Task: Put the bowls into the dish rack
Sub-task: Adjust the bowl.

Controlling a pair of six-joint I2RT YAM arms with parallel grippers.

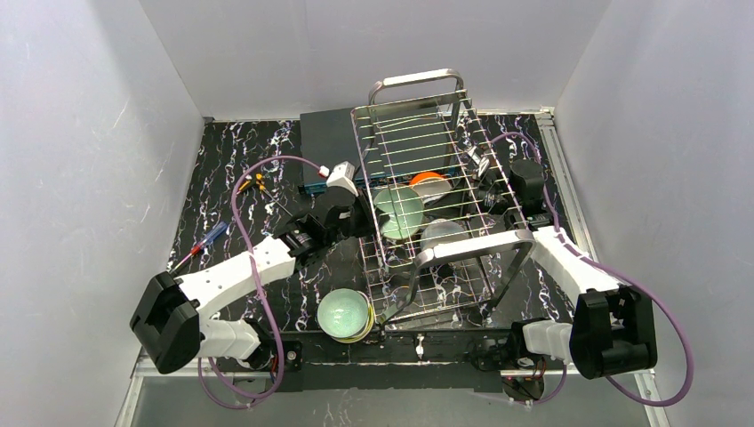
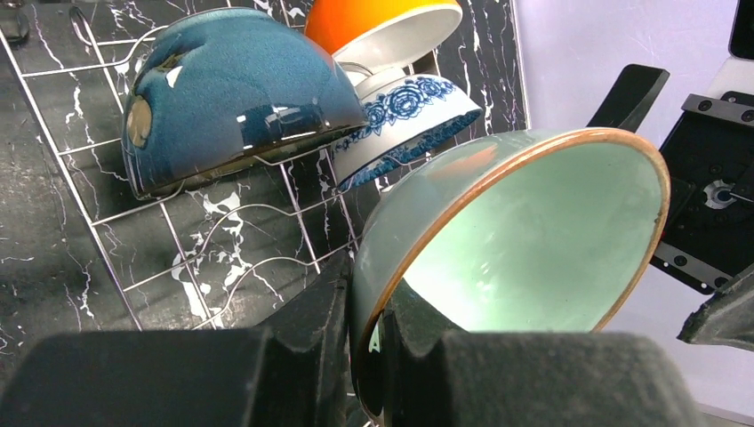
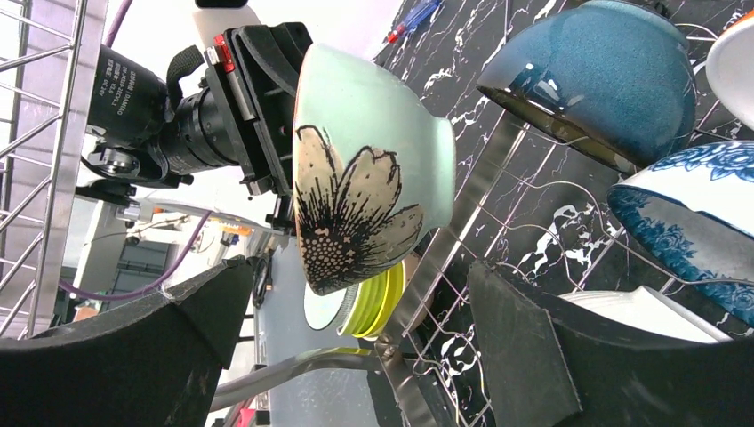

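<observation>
My left gripper [image 2: 369,294] is shut on the rim of a pale green bowl [image 2: 525,231] with a black flower on its outside [image 3: 364,169]. It holds the bowl on edge inside the steel wire dish rack [image 1: 480,133]. In the rack lie a dark blue bowl [image 2: 231,89], a blue-patterned bowl [image 2: 405,120] and an orange bowl [image 2: 382,27]. My right gripper [image 3: 347,338] is open, close to the held bowl's far side, with nothing between its fingers [image 3: 533,347]. Outside the rack, a pale green bowl tops a lime-yellow stack [image 1: 345,316].
A flat dark-teal box [image 1: 333,142] lies behind the rack's left side. Screwdrivers [image 1: 209,240] and small tools [image 1: 253,182] lie on the marble top at the left. The rack's thick loop handles stand at its far [image 1: 418,80] and near [image 1: 471,249] ends.
</observation>
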